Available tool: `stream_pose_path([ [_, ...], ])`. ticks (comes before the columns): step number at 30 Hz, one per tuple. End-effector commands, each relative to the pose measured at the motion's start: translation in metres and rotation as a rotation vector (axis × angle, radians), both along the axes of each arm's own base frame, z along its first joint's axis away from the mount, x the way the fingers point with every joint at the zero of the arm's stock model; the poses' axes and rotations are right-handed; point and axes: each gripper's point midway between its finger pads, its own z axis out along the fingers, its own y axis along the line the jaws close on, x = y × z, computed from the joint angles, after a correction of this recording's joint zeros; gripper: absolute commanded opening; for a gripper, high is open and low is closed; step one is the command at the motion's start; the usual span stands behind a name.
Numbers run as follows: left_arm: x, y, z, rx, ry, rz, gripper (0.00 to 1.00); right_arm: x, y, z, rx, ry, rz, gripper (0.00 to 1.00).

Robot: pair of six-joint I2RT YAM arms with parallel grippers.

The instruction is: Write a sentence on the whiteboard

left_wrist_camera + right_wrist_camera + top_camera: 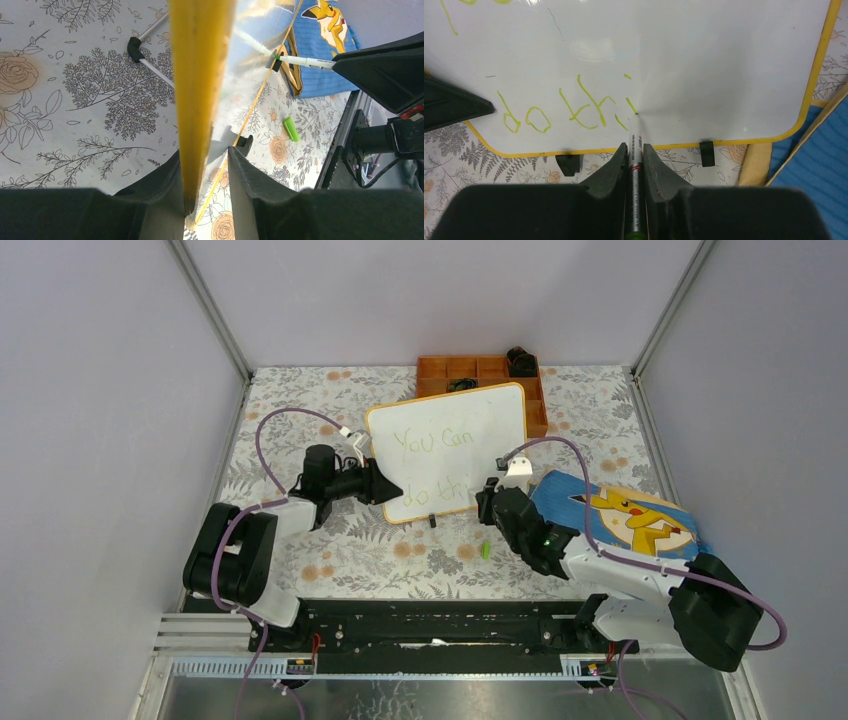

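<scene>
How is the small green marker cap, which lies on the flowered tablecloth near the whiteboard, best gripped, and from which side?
Grip the small green plastic cap across its middle, coming from straight above and closing on its two long sides. It lies flat on the flowered tablecloth with nothing touching it, so both long sides look free.

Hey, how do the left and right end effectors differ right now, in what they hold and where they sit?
The left end effector clamps the whiteboard by its yellow frame; the right end effector clamps a marker. The left end effector sits at the board's left edge, the right at its bottom edge, marker tip touching the unfinished sentence. Both are black and closed on something.
</scene>
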Motion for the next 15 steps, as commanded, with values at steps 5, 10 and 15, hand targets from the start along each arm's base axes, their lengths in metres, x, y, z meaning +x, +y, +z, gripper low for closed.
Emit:
stream_pose_path([
  [5,0.004,-0.004,0.012,0.011,-0.058,-0.016,0.40,-0.005,-0.007,-0.009,0.015,0.025,-0.019,0.00],
  [10,0.004,-0.005,0.011,0.014,-0.055,-0.018,0.39,-0.004,-0.008,0.003,0.034,0.006,-0.025,0.00],
  [15,0.003,-0.005,0.011,0.016,-0.056,-0.019,0.40,0.000,-0.013,0.029,0.062,-0.051,-0.056,0.00],
])
